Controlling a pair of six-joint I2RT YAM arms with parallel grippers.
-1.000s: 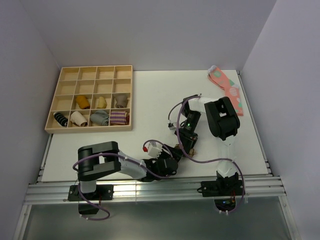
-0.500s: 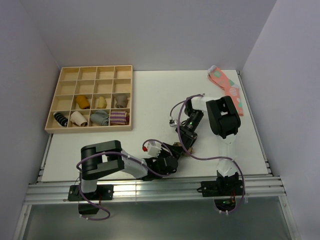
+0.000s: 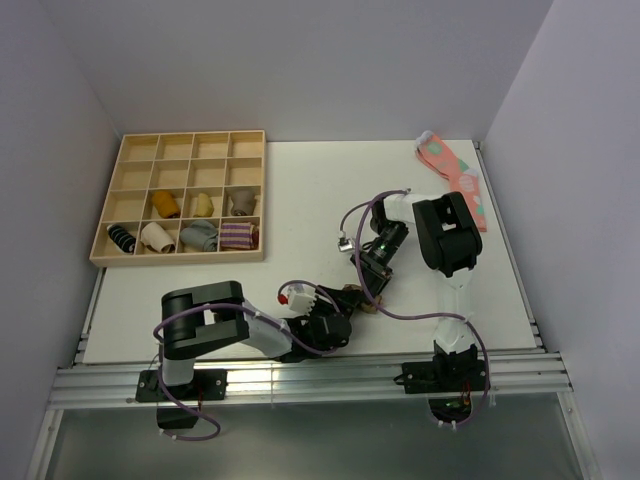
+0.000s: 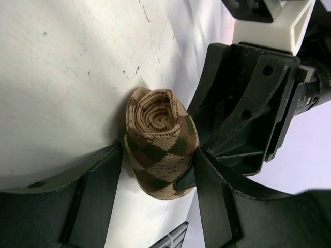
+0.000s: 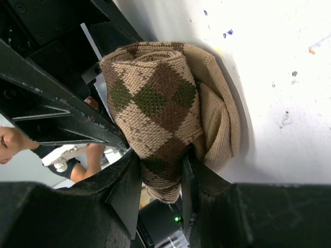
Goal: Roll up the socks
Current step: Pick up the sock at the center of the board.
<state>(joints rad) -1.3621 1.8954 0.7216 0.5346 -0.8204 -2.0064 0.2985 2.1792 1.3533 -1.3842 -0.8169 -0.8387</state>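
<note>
A: What is hidden of the socks [image 5: 155, 108] in the right wrist view?
B: The roll's lower end is covered by the right claw [image 5: 160, 181], whose fingers are cut off by the bottom edge. The pinkish shape [image 5: 10, 142] at the left is a person's hand and forearm.
A: And in the left wrist view?
B: The roll's underside is masked by the left claw [image 4: 155, 178]; the right claw is cropped at the right edge.
A: From above?
B: The socks are almost wholly covered by both claws. The bundles [image 3: 157, 236] in the tray [image 3: 180, 257] are small, but stripes can be told on two of them. Of the pink socks [image 3: 445, 160], the near end is partly hidden by the right arm [image 3: 445, 240].
</note>
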